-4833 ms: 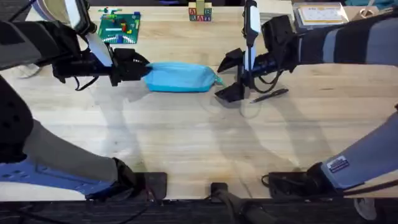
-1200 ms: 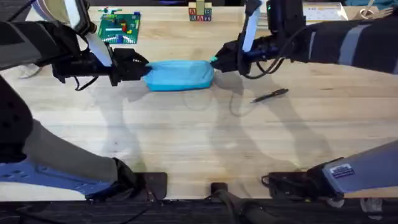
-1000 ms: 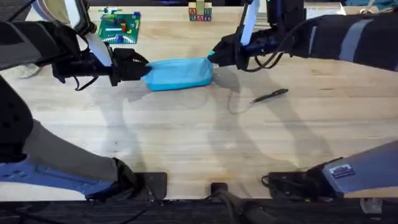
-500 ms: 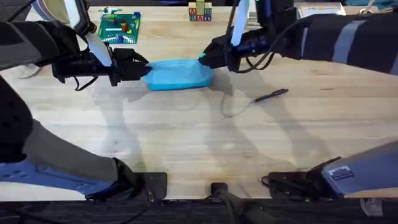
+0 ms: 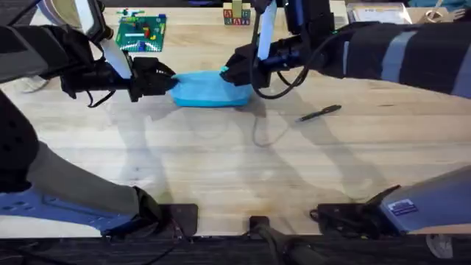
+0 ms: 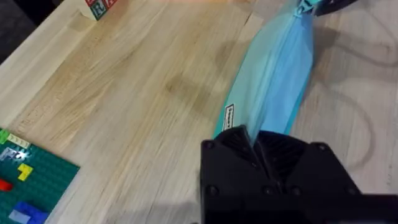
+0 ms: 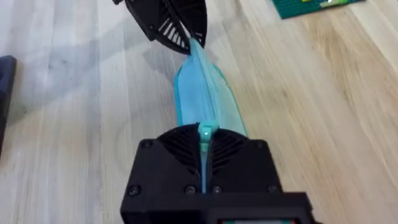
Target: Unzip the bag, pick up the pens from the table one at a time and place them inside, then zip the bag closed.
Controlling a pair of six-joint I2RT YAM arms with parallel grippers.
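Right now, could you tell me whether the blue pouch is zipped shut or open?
Cannot tell. The right tool pinches the zipper pull partway along the pouch, and the top seam looks pressed together; no opening shows.

setting: robot lab or test bench, not a home.
surface: pale plank table (image 5: 235,169), bare, work-height.
rig: two arm bases clamped at the near edge, cables trailing.
props beyond the left gripper (image 5: 165,79): green brick baseplate (image 5: 141,32).
props beyond the right gripper (image 5: 229,72): lettered toy blocks (image 5: 236,15).
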